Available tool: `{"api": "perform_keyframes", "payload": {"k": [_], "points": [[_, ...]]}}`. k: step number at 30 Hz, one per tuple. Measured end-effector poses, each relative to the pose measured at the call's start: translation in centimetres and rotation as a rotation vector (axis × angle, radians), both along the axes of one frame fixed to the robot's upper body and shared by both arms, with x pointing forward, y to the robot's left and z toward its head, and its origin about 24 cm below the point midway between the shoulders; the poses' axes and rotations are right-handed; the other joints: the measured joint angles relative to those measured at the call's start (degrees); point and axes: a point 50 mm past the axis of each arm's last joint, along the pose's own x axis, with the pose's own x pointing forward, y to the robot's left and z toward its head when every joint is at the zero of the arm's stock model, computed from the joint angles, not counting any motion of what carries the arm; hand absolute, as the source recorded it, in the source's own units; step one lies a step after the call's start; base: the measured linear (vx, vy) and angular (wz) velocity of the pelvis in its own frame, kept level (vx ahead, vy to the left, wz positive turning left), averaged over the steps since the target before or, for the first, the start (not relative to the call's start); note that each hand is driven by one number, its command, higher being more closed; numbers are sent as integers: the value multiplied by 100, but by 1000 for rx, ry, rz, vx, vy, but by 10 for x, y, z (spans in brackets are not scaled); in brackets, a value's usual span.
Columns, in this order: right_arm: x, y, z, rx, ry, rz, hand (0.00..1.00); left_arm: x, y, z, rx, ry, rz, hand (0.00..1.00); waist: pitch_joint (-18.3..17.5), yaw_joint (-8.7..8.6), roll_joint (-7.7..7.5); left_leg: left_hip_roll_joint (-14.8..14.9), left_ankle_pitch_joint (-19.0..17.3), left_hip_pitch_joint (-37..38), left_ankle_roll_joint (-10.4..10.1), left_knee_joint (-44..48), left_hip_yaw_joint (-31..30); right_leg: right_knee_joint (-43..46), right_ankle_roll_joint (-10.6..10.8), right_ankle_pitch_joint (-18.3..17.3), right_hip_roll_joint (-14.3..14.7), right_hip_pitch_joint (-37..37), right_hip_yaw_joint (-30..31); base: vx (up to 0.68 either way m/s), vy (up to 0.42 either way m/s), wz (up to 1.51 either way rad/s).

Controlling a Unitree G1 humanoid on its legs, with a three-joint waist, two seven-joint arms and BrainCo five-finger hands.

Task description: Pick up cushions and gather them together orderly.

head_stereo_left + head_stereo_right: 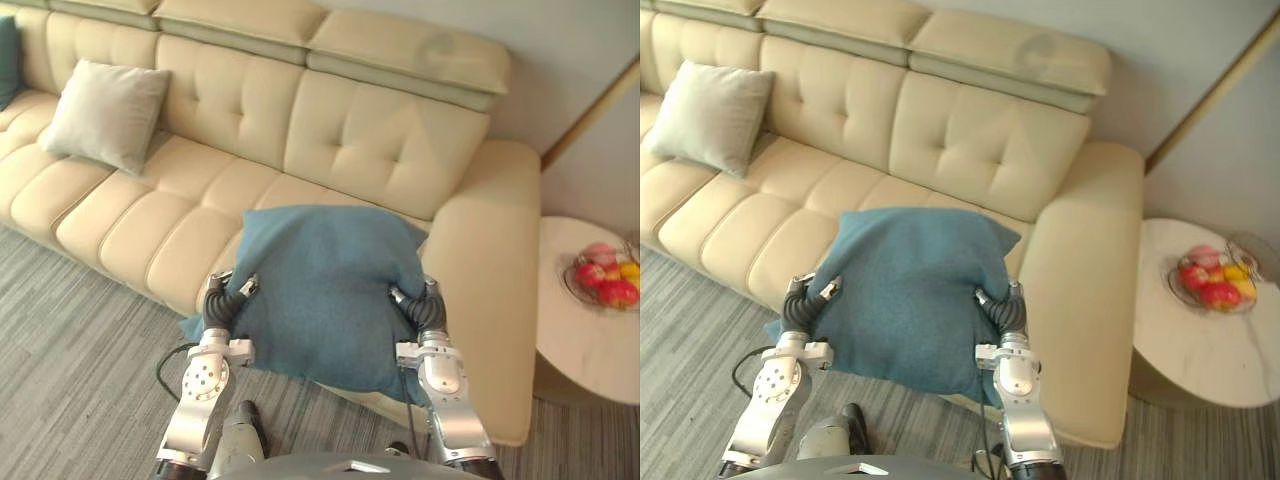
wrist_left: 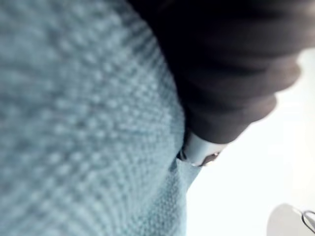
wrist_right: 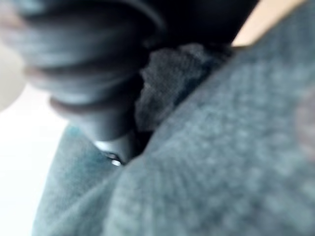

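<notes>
Silver-grey arms [image 1: 200,400]; dark ribbed covers on left robot hand [image 1: 222,299] and right robot hand [image 1: 426,310]

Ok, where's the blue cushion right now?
In the middle of the left eye view, the blue cushion is held between the left hand and right hand, in front of the right-end seat of the cream sofa, beside its armrest.

There are no words, numbers or signs to read here. Nothing is written on the blue cushion [image 1: 325,290], the sofa [image 1: 380,140] or the round table [image 1: 580,345].
</notes>
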Motion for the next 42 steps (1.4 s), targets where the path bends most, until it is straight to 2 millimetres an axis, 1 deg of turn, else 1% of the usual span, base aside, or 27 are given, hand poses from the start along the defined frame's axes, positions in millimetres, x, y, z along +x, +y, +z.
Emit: {"api": "perform_keyframes", "payload": {"k": [1,2,3,4,5,6,7,8,9,11,14,16,17,20,21,22,23,25,26,27,28,29,31,33,37,40,42], "points": [[1,1,-3,8,11,2,100,-1,1,-4,4,16,3,100,6,46,-14,-94,-131,8,101,84,79,387,-45,11,-222,-192,109,-34,485,-24],[1,2,-5,8,22,12,100,-2,1,-6,3,26,4,100,61,69,-6,-304,-301,85,266,-34,188,1222,-1150,60,-508,-740,416,-40,395,-26],[1,2,-7,9,30,17,100,-3,2,-6,4,28,5,100,98,42,15,-324,-311,132,308,-101,202,1583,-1337,-12,-509,-1026,759,-36,331,-23],[0,4,-12,22,53,25,100,-3,4,-8,10,35,4,100,172,-56,38,-329,-311,214,391,-238,151,2239,-997,-659,-185,-1414,1483,-25,207,-4],[-1,5,-15,37,68,29,100,-3,6,-8,16,38,-1,100,263,-153,5,-375,-283,360,446,-445,149,2538,-773,-1161,221,-1616,1787,1,224,7],[-2,5,-17,39,75,30,100,-4,8,-9,27,43,-11,100,317,-266,-53,-494,-268,523,463,-746,222,2427,-692,-1487,737,-1789,1860,31,152,6],[-2,5,-17,38,76,31,100,-4,8,-9,30,46,-15,100,326,-291,-75,-539,-268,588,462,-867,324,2309,-693,-1536,897,-1885,1806,91,149,-5],[-1,6,-16,34,71,38,100,-4,7,-9,29,48,-23,100,322,-327,-204,-651,-267,724,460,-1040,461,2030,-751,-1570,1144,-1971,1641,119,99,-19],[-1,3,-15,23,71,39,100,-4,5,-9,33,49,-35,100,345,-378,-191,-755,-258,855,445,-1205,579,1499,-770,-1539,1454,-2045,1407,170,116,-16],[-1,2,-16,30,74,43,100,-4,4,-9,46,47,-50,100,361,-527,-160,-939,-219,1060,379,-1418,607,798,-831,-1232,1680,-2048,1275,209,95,7],[-8,-3,-20,24,95,41,100,-4,-2,-9,50,45,-82,100,292,-638,-52,-1036,-250,1173,298,-1387,550,782,-1074,-776,1736,-2023,1556,274,-11,30],[-12,-7,-21,19,107,46,100,-4,-6,-9,49,45,-94,100,273,-631,183,-882,-343,1198,218,-1122,398,824,-1038,-879,1817,-1803,1409,370,-41,20],[-13,-7,-22,18,112,48,100,-5,-6,-10,48,48,-92,100,273,-625,191,-837,-342,1231,216,-1013,402,827,-1059,-914,1822,-1712,1363,394,-47,20],[-26,-10,-14,2,100,50,100,-13,-11,-15,10,76,-77,100,277,-480,290,-321,-230,1109,180,760,438,847,-1123,-1208,1919,-1031,1191,373,-54,-1],[-29,-10,-5,-5,63,55,100,-16,-10,-15,2,77,-70,100,262,-415,295,-70,26,862,204,1607,464,577,-1119,-1266,1935,-681,1251,313,58,-55],[-28,-11,8,-12,8,52,100,-18,-11,-10,-8,56,-73,100,204,-255,340,188,-119,465,191,2199,443,384,-1105,-1272,1944,-574,1453,360,81,-65],[-27,-11,13,-14,-12,51,100,-17,-12,-7,-11,43,-74,100,189,-220,347,247,-229,343,167,2253,397,353,-1102,-1270,1932,-580,1548,298,135,-73],[-23,-11,20,-16,-50,48,100,-15,-13,1,-22,-1,-71,100,196,-152,337,396,-525,88,64,1793,179,322,-1090,-1264,1839,-539,1815,198,167,-55],[-23,-11,20,-16,-52,43,100,-14,-13,2,-22,-6,-73,100,198,-113,328,382,-547,103,8,1215,16,326,-1044,-1261,1764,-488,1942,194,269,-55],[-23,-12,20,-16,-52,35,100,-15,-14,2,-27,-4,-74,100,184,-102,355,326,-443,222,-62,307,-159,358,-876,-1289,1688,-440,2045,180,293,-62],[-24,-12,20,-22,-51,37,100,-17,-15,2,-38,-2,-71,100,138,-81,466,300,295,495,-104,-787,-370,408,-647,-1383,1698,-442,2155,172,331,-73],[-23,-10,16,-16,-35,42,100,-19,-11,1,-31,6,-62,100,131,-36,391,210,568,583,-504,-900,-452,400,-293,-1505,1627,-426,2362,170,293,-69],[-28,-2,11,25,-12,42,100,-21,-4,0,-14,12,-42,100,113,-46,164,-86,564,626,-484,-828,-601,327,-317,-1445,1427,-448,2408,175,239,-38],[-28,1,10,38,-10,45,100,-24,0,-3,-9,26,-27,100,120,-36,159,-131,452,657,-415,-726,-688,267,-301,-1365,1411,-450,2574,55,110,-32],[-27,6,10,31,-7,83,100,-33,4,-8,-8,58,-7,100,119,44,159,-27,46,796,-453,-702,-631,156,-212,-1250,1573,-622,3115,-36,63,-68],[-27,6,10,25,-7,83,100,-33,5,-7,-8,56,-7,100,108,46,93,69,-97,785,-468,-749,-157,-25,-282,-1053,1642,-945,3628,-106,35,-98],[-27,6,11,22,-9,74,100,-29,3,-2,-4,33,-12,100,103,-30,69,77,-130,713,-455,-749,58,-141,-299,-891,1648,-1143,3860,-66,44,-65]]}}
